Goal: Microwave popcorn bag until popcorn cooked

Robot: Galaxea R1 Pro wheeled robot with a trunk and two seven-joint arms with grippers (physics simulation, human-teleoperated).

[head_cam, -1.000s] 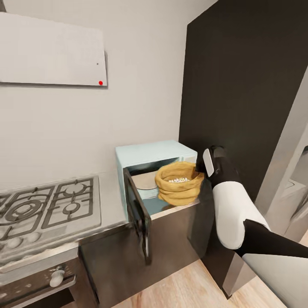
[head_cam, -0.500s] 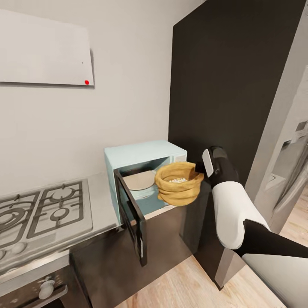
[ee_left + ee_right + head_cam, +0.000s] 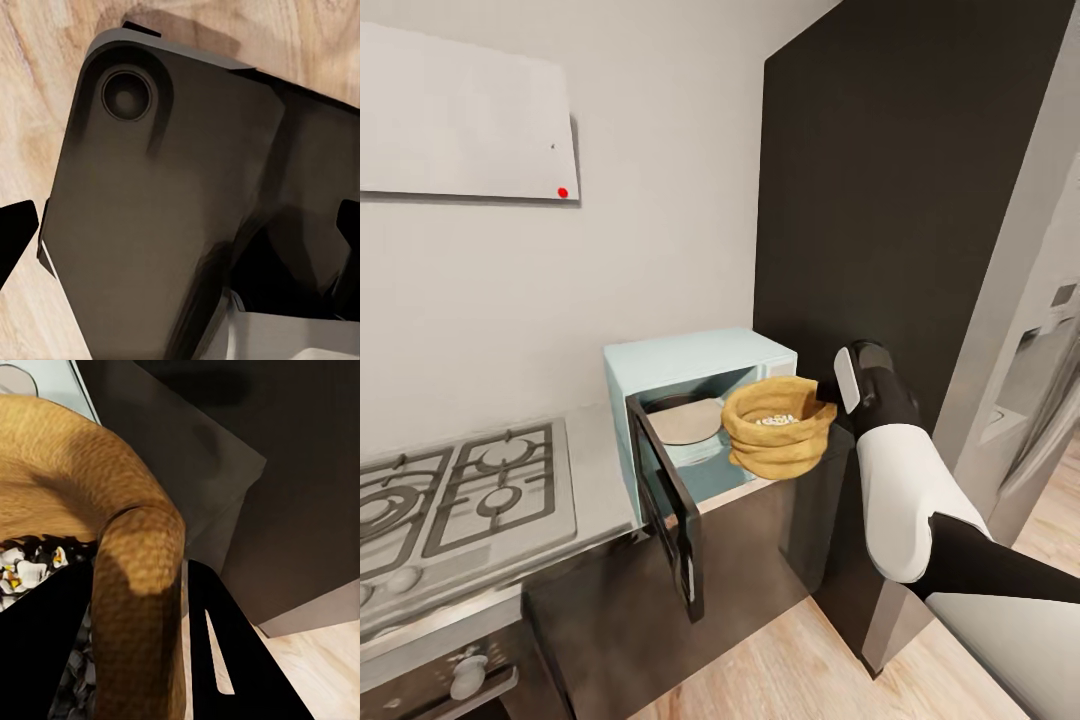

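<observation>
The right pincer (image 3: 139,660) is clenched on the rolled rim of the popcorn bag (image 3: 777,428), which hangs before the open microwave (image 3: 695,380) — at about 3 o'clock from its door (image 3: 665,500). I judge the bag should go in level, toward 10 o'clock, clear of the frame, so the popcorn (image 3: 778,419) stays inside. The left pincer: open and empty. No readable writing.

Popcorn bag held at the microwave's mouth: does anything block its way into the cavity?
Nothing visible does. The microwave door is swung open to the side, and the popcorn bag, pinched at its rim by the right gripper, hangs right before the opening.
</observation>
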